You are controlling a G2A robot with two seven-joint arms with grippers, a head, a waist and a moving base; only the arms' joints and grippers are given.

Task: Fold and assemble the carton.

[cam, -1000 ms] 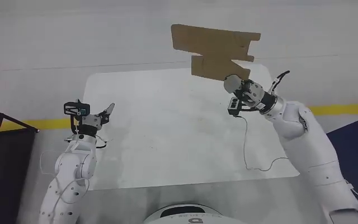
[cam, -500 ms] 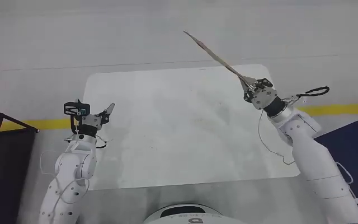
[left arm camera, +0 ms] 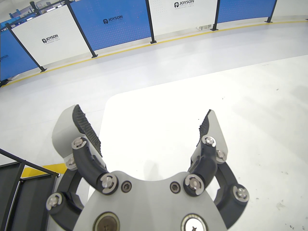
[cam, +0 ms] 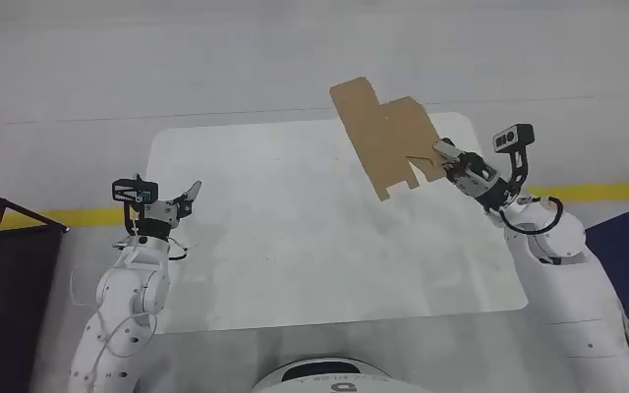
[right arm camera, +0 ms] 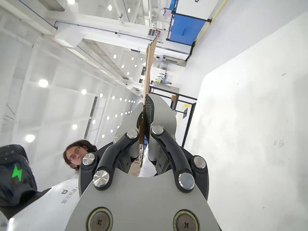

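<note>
**Currently: flat carton held up by one edge, nothing folded yet**

Your right gripper (cam: 441, 149) is pinching the flat brown cardboard carton blank with notched flaps (cam: 386, 130). It grips a small tab on the side nearest the arm. In the right wrist view the cardboard (right arm camera: 149, 68) is seen edge-on, rising straight out from between the two ribbed pads, which are pressed together on it (right arm camera: 145, 102). That looks like a firm hold, though only a thin strip of board is held.

From above, the blank hangs over the far right corner of the white, round-cornered table (cam: 295, 255). It is lifted off the surface, with its broad face tilted toward the top camera. Gripping it by the tab probably keeps the large panels and crease lines free, so they can be pushed open or laid down. It is still one flat sheet, and I judge the task to be at its very start.

Your left gripper (cam: 189, 193) hovers at the left edge of the table, well apart from the carton. Its fingers are spread wide (left arm camera: 143, 111) with nothing between them, and bare tabletop (left arm camera: 192, 102) shows past the tips. It appears to be waiting to take a second edge.

With so much board beyond such a small grip, expect flex and swing. A quick move could twist the tab or let it slip.
</note>
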